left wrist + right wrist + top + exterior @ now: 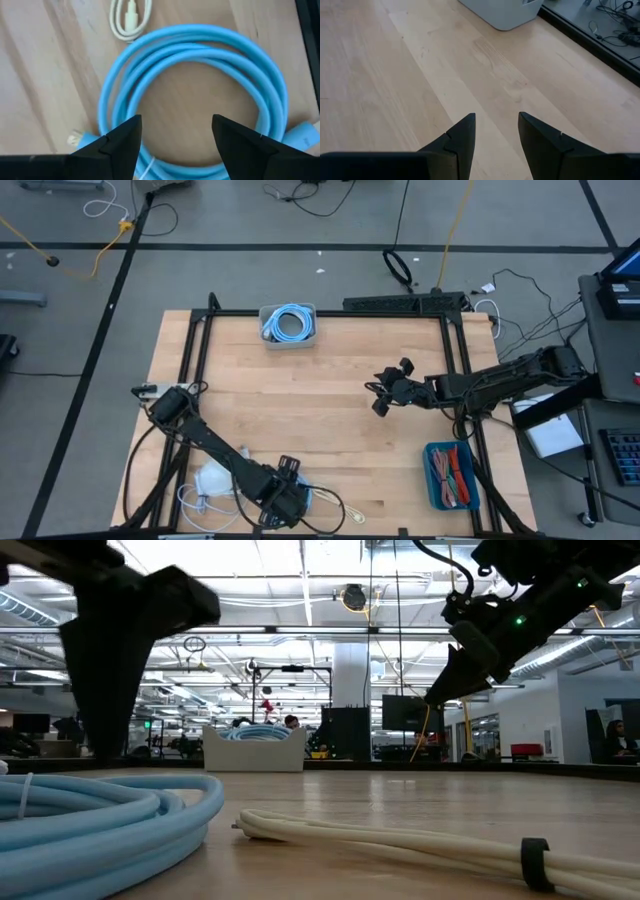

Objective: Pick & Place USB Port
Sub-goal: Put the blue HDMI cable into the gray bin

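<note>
Left gripper (175, 137) poised over a coiled blue cable (195, 95) at the table's near edge.

Its fingers are spread, straddling the coil's rim without pinching it, and a white cable (131, 20) lies just beside the coil on the wooden table (330, 400). Farther in, the right gripper (383, 393) hangs above mid-table, fingers apart and empty. At the far edge a grey bin (288, 326) holds another blue cable coil (289, 321).
</note>
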